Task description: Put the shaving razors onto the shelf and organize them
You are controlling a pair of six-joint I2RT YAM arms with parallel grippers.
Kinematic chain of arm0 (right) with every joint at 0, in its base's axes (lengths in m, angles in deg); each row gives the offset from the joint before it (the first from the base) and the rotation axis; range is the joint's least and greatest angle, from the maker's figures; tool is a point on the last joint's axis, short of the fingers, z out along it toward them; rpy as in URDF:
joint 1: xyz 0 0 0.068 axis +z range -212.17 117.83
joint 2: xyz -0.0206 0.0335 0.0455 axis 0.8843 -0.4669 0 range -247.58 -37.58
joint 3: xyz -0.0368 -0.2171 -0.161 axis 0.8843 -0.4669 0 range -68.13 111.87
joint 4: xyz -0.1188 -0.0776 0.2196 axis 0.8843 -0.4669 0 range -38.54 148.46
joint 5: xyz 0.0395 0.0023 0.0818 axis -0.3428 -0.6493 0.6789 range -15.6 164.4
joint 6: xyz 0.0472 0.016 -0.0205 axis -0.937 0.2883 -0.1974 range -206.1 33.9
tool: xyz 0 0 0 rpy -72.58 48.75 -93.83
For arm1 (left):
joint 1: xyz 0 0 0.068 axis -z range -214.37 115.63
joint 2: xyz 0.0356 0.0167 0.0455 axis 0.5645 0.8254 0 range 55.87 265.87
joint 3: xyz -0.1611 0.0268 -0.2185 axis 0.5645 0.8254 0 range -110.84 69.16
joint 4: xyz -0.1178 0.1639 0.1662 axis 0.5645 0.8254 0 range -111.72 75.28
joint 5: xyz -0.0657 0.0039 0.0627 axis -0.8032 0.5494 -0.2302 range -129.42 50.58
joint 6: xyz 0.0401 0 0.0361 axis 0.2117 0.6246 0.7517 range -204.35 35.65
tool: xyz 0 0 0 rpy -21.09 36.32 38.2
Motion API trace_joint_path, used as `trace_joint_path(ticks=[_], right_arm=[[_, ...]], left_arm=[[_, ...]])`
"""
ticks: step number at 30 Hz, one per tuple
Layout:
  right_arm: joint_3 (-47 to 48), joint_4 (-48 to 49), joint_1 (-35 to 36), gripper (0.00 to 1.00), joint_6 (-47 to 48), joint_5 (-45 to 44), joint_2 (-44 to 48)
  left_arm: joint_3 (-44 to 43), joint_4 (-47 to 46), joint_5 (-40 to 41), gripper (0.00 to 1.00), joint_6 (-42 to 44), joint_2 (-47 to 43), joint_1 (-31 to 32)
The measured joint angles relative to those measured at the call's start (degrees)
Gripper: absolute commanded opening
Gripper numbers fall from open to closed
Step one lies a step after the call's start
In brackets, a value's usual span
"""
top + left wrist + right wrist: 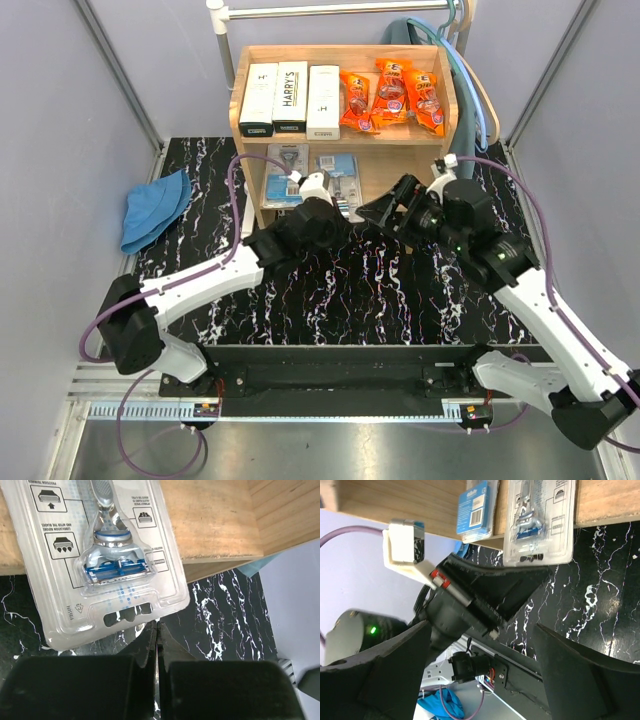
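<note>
Blue cloth hat lies well left of the left gripper, its closed tips just in front of a blister card; right gripper gapes, empty.

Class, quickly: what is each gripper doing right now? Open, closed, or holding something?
Left gripper: fingers closed together, holding nothing.
Right gripper: fingers open wide, holding nothing.

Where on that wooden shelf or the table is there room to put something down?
Lower tier: bare right of the blister cards. Black tabletop: bare between the left arm and right arm. Top tier is crowded with white boxes and orange pouches.
</note>
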Motion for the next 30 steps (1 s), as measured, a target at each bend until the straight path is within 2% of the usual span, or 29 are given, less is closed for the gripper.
trace_joint_path(ticks=[9,20,23,26,29,30], right_arm=[[-0.09,-3.76,-0.04,0.92,-0.02,-0.79,6.34],[-2.34,-5.60,-0.04,0.92,-0.26,-0.85,9.86],[-2.97,-5.73,-0.04,0.95,-0.37,-0.79,10.36],[-3.89,-5.79,-0.04,0.99,-0.61,-0.81,11.21],[-4.79,-6.49,-0.04,1.00,-0.68,-0.83,12.55],[-4.94,-6.80,-0.04,1.00,-0.70,-0.83,12.92]], left_arm=[[-2.80,1.40,0.15,0.00,0.37,2.91,-1.75],[-2.86,2.38,0.20,0.00,0.42,3.32,-4.35],[-2.86,2.32,-0.11,0.01,0.87,3.32,-4.79],[-2.86,1.97,-1.68,0.09,2.27,3.19,-4.76],[-2.86,1.20,-4.13,0.24,4.28,2.60,-4.61],[-2.86,1.09,-4.74,0.36,5.05,2.16,-4.46]])
